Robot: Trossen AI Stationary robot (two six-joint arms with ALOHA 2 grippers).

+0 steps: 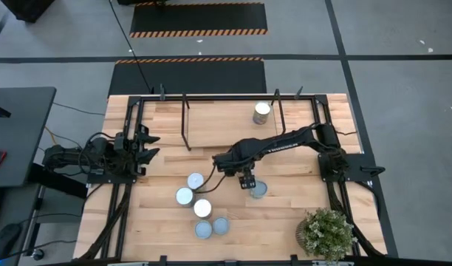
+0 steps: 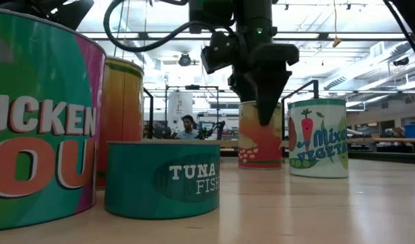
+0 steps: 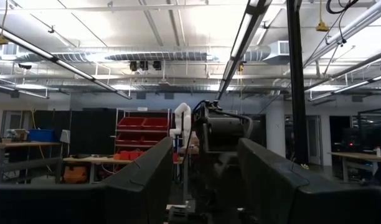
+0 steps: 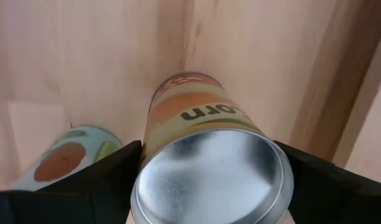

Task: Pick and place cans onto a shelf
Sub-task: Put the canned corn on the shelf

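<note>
Can [image 4: 209, 168]: sitting upright on table [image 1: 300, 196], btwn right gripper [image 1: 247, 182] fingers, which are spread, not yet clamping.
Risk: closing off-centre, tipping can into neighbour [image 4: 66, 155].
Shelf [image 1: 226, 122]: holding one can [image 1: 262, 113].
Left gripper [image 1: 146, 144]: waiting at table edge, fingers apart.

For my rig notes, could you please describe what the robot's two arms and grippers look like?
Both arms are dark, nearly black, with black cables looped along them. The right gripper has two tapering dark fingers and a small green light on its wrist housing. The left gripper shows two broad, flat dark fingers.
</note>
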